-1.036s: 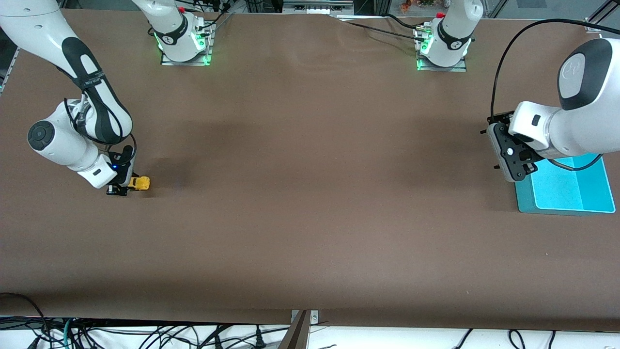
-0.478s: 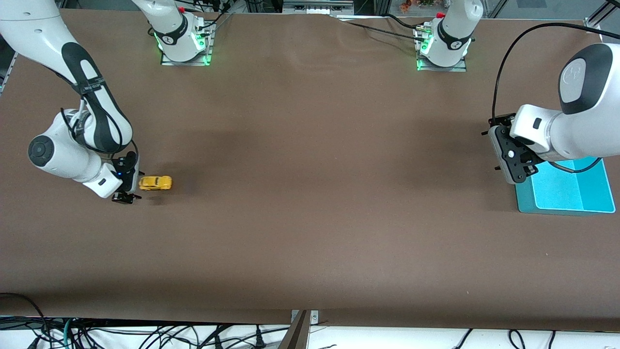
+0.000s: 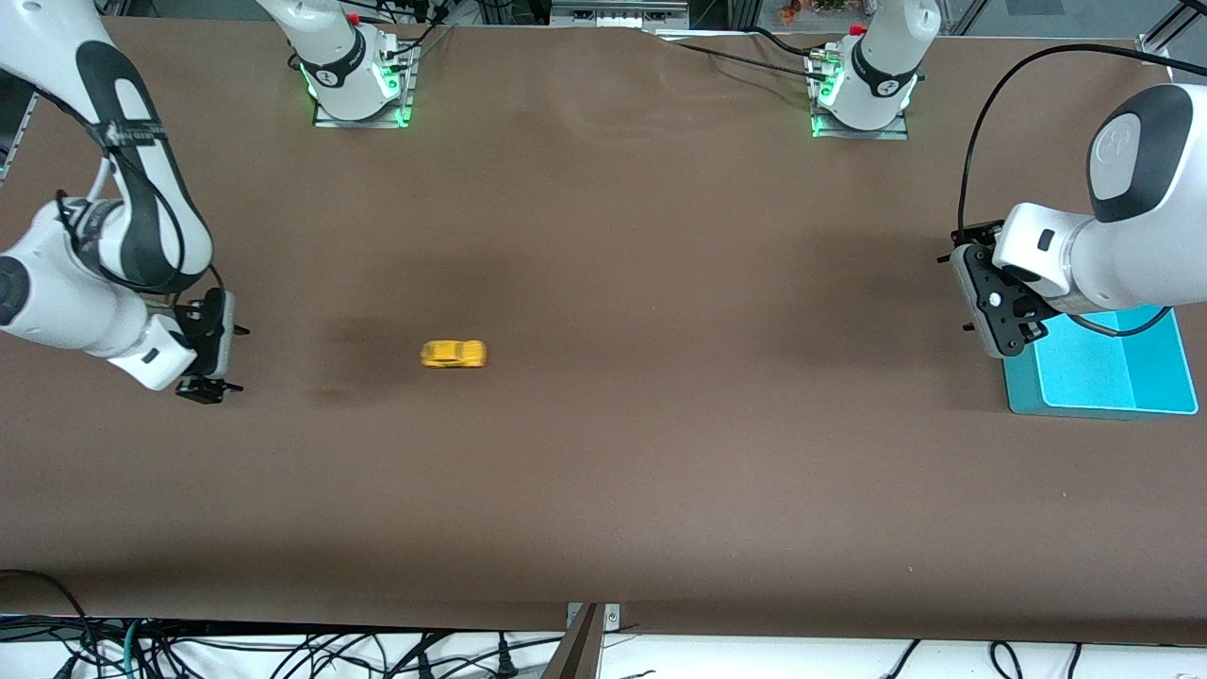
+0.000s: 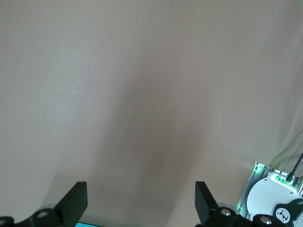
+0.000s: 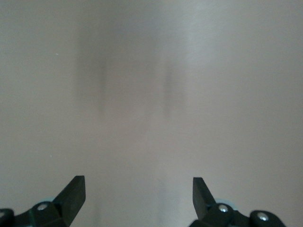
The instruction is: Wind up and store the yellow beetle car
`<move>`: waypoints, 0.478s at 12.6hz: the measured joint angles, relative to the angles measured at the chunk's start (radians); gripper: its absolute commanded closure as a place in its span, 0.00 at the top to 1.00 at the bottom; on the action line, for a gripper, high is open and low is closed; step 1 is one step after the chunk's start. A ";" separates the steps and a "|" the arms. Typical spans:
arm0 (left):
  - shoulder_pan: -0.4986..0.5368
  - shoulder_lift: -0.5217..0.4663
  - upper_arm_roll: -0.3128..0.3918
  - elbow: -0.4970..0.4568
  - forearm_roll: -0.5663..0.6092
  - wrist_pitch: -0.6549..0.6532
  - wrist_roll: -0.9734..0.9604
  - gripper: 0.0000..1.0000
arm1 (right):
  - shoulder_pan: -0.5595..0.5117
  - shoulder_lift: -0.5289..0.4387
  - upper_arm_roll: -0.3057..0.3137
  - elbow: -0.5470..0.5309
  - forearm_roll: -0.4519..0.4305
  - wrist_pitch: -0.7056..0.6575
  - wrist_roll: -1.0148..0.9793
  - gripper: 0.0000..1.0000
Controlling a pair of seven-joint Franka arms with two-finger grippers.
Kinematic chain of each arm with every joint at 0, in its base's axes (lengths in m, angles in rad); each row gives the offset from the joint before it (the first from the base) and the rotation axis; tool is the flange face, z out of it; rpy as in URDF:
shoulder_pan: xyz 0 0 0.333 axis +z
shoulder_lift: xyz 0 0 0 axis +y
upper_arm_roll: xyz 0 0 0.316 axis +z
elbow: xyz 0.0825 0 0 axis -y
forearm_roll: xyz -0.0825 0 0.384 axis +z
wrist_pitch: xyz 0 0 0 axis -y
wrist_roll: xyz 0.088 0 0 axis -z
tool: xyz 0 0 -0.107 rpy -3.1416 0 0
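A: Yellow beetle car (image 3: 454, 354) released, now rolling mid-bench toward left arm's end. Right claw (image 3: 206, 363) spread apart, empty, pulled back.
B: Left claw (image 3: 981, 302) spread apart, waiting by blue tray (image 3: 1160, 363); storing remains

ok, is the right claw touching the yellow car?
Apart. The front view shows bare brown table between the right claw and the yellow car; the claw is open, holding nothing.
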 measured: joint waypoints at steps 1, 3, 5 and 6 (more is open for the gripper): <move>0.000 0.000 0.000 0.000 0.000 0.000 0.000 1.00 | 0.000 -0.036 0.001 0.013 0.000 -0.005 0.000 1.00; 0.002 0.002 0.000 0.000 0.000 0.000 0.000 1.00 | 0.006 -0.123 0.003 0.021 0.019 -0.024 0.009 1.00; 0.007 0.003 0.000 0.000 0.000 0.000 0.005 1.00 | 0.013 -0.210 0.004 0.020 0.026 -0.063 0.080 1.00; 0.009 0.004 0.000 0.000 0.000 -0.001 0.009 1.00 | 0.014 -0.246 0.005 0.018 0.026 -0.080 0.131 1.00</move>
